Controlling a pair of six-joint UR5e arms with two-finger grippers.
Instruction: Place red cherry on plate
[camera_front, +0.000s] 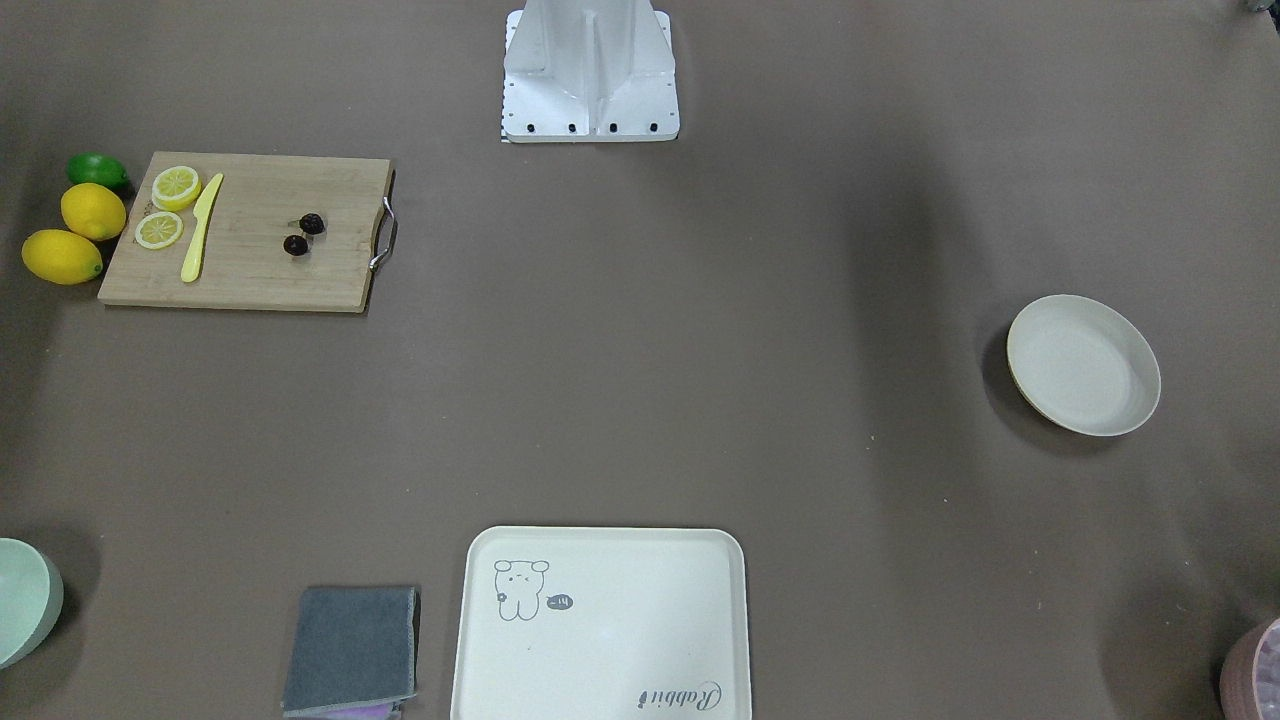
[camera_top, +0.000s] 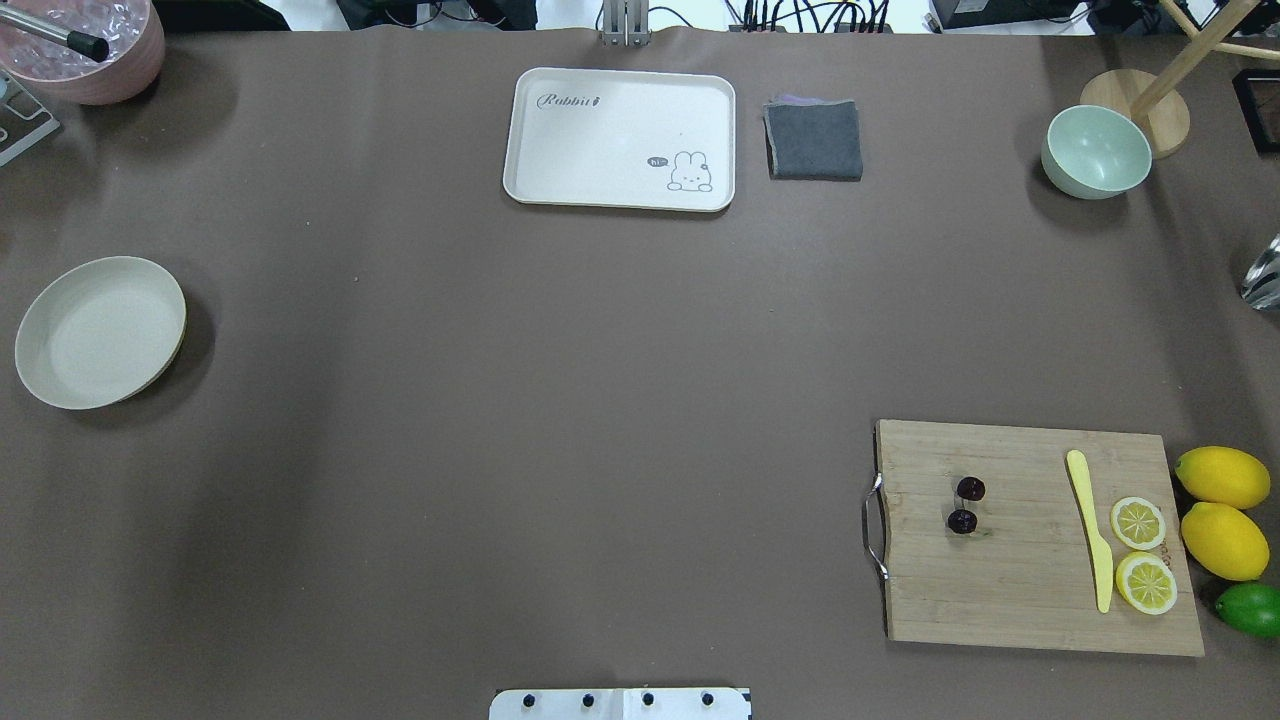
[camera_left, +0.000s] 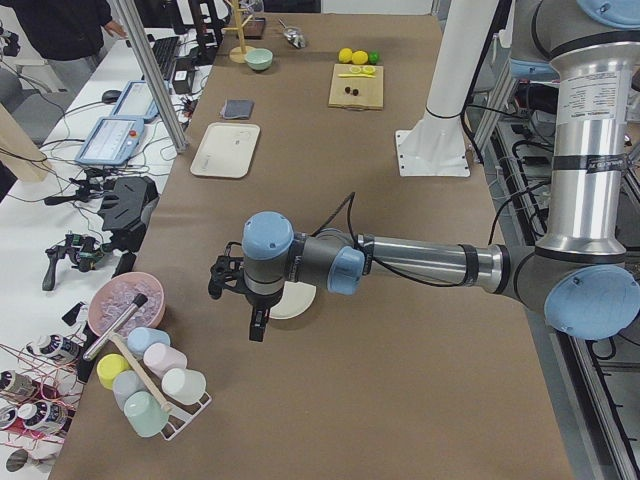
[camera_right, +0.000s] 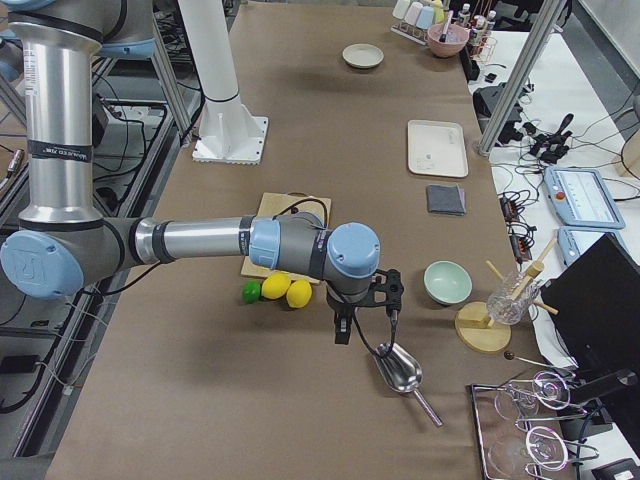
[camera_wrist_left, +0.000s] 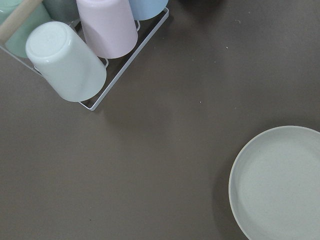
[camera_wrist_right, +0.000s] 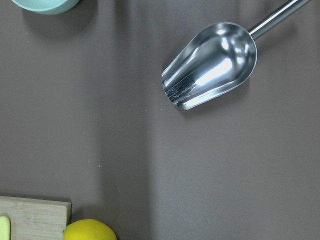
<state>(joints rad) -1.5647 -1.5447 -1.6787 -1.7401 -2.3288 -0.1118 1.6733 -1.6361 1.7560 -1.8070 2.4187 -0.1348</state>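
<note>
The red cherry (camera_front: 312, 223) (camera_top: 970, 489), a dark pair joined by thin stems, lies on the wooden cutting board (camera_top: 1030, 590). The round cream plate (camera_front: 1085, 365) (camera_top: 100, 332) (camera_wrist_left: 280, 185) sits bare at the opposite end of the table. My left gripper (camera_left: 257, 328) hangs beside the plate, near the cup rack, and only the left side view shows it. My right gripper (camera_right: 343, 330) hovers past the lemons, above a metal scoop (camera_wrist_right: 212, 65), far from the cherry. Both grippers are open.
On the board lie a yellow knife (camera_top: 1090, 530) and two lemon slices (camera_top: 1140, 522). Two lemons (camera_top: 1222, 540) and a lime (camera_top: 1250, 608) sit beside it. A rabbit tray (camera_top: 620, 140), a grey cloth (camera_top: 815, 140), a green bowl (camera_top: 1095, 150) and a cup rack (camera_wrist_left: 90, 45) line the far side.
</note>
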